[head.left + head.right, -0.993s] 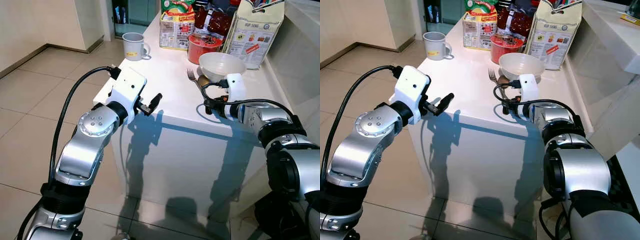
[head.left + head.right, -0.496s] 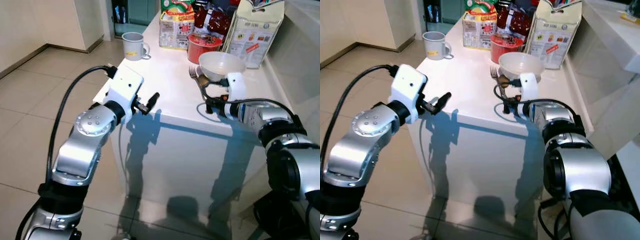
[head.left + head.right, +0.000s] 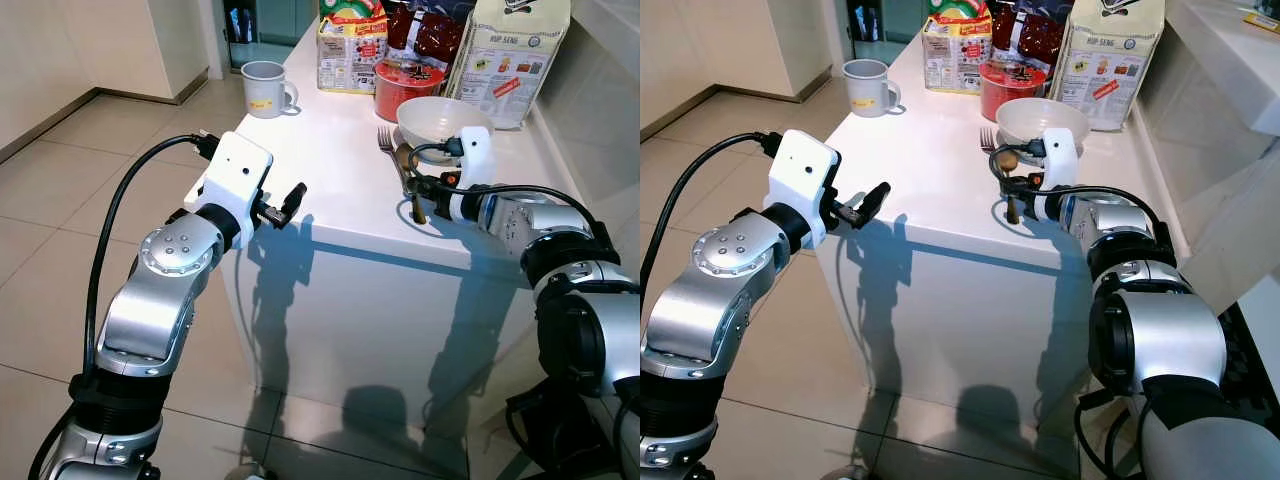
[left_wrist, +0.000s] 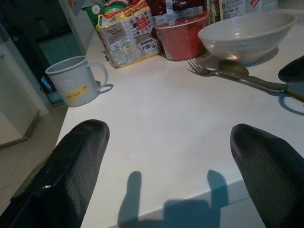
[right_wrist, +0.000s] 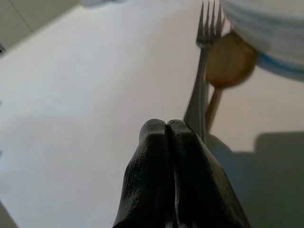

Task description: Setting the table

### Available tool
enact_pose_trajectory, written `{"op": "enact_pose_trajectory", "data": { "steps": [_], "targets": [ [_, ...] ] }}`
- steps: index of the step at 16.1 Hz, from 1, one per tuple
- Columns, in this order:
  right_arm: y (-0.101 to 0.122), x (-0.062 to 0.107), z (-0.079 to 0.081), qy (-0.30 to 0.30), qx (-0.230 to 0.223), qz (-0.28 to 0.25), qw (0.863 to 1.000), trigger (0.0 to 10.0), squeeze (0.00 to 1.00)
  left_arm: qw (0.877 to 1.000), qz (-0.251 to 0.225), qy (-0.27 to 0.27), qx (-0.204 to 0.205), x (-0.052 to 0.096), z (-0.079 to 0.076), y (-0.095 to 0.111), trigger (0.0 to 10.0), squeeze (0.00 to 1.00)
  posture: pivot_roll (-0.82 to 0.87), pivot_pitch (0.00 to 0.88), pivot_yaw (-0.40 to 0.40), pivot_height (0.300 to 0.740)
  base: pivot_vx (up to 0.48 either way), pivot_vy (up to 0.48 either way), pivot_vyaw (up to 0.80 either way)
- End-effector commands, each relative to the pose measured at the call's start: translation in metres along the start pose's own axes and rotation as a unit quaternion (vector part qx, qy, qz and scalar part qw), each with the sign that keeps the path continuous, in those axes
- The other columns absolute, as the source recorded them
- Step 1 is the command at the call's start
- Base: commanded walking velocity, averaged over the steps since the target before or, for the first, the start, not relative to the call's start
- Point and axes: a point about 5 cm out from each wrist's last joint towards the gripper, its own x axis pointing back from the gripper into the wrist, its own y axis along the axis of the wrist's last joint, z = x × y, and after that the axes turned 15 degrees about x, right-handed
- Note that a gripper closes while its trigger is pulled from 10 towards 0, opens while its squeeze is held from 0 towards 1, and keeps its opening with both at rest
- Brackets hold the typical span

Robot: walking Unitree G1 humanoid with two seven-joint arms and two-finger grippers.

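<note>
Both handles half-hidden behind right hand (image 5: pixel 167 130) — fingers pressed together; left hand (image 4: pixel 166 156) spread apart.

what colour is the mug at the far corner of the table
Pale grey with a small yellow label; the mug shows best in the left wrist view.

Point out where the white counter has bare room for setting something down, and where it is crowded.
The widest bare patch of the counter runs from the mug down to the near edge, bordered on the right by the fork and spoon. The far end is crowded: the bowl, the red container and the food packages stand close together.
</note>
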Motion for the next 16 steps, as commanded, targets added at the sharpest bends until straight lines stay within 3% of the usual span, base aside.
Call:
{"op": "enact_pose_trajectory", "data": {
  "steps": [1,2,3,4,5,7,9,10,11,12,14,16],
  "targets": [
    [0.019,0.004,-0.005,-0.001,0.007,-0.033,0.999,0.0,0.0,1.0,-0.007,0.008,-0.002,0.001,0.001,0.001,10.0,0.0,0.03,0.0,-0.013,0.74,0.0,0.0,0.0],
    [0.02,0.005,-0.005,0.002,0.008,-0.037,0.999,0.0,0.0,1.0,-0.011,0.013,0.0,0.001,0.002,0.002,10.0,0.0,0.03,0.0,-0.014,0.74,0.0,0.0,0.0],
    [0.024,0.008,-0.008,0.005,0.024,-0.045,0.999,0.0,0.0,0.998,-0.026,0.054,0.008,0.0,0.003,0.001,10.0,0.0,0.04,0.0,-0.034,0.74,0.0,0.0,0.0],
    [0.025,0.01,-0.01,0.001,0.035,-0.05,0.998,8.7,0.0,0.997,-0.025,0.072,0.025,-0.001,0.002,-0.003,10.0,0.0,0.03,0.0,-0.035,0.74,0.0,0.0,0.0],
    [0.025,0.012,-0.01,-0.001,0.043,-0.056,0.998,10.0,0.0,0.996,-0.028,0.079,0.027,0.0,0.0,-0.005,10.0,0.0,0.03,0.0,-0.033,0.74,0.0,0.0,0.0],
    [0.017,0.018,0.0,0.021,0.037,-0.072,0.997,10.0,0.0,0.997,-0.029,0.077,0.006,0.0,-0.005,-0.01,10.0,0.0,0.01,0.0,-0.02,0.74,0.0,0.0,0.0],
    [0.008,0.019,0.003,0.021,0.049,-0.054,0.997,10.0,0.0,0.998,-0.021,0.065,0.002,-0.002,-0.011,-0.013,10.0,0.0,-0.01,0.0,-0.012,0.74,0.0,0.0,0.0],
    [0.004,0.02,0.002,0.012,0.035,-0.05,0.998,10.0,0.0,0.998,-0.025,0.062,0.009,-0.002,-0.017,-0.014,10.0,0.0,-0.03,0.0,-0.014,0.74,0.0,0.0,0.0],
    [0.005,0.021,-0.001,-0.007,0.025,-0.053,0.998,10.0,0.95,0.998,-0.03,0.056,0.009,-0.001,-0.024,-0.015,10.0,0.0,-0.02,0.0,-0.028,0.74,0.0,0.0,0.0],
    [0.005,0.024,-0.003,-0.025,0.015,-0.061,0.998,10.0,1.0,0.998,-0.036,0.053,0.006,0.004,-0.029,-0.017,10.0,0.0,-0.01,0.0,-0.04,0.74,0.0,0.0,0.0],
    [0.006,0.028,-0.006,-0.054,-0.008,-0.081,0.995,10.0,1.0,0.997,-0.051,0.051,0.008,0.014,-0.032,-0.015,10.0,0.0,0.01,0.0,-0.069,0.74,0.0,0.0,0.0],
    [0.013,0.031,-0.009,-0.091,-0.037,-0.117,0.988,10.0,1.0,0.995,-0.067,0.073,0.016,0.015,-0.024,-0.009,10.0,0.0,0.03,0.0,-0.086,0.74,0.0,0.0,0.0]
  ]
}}
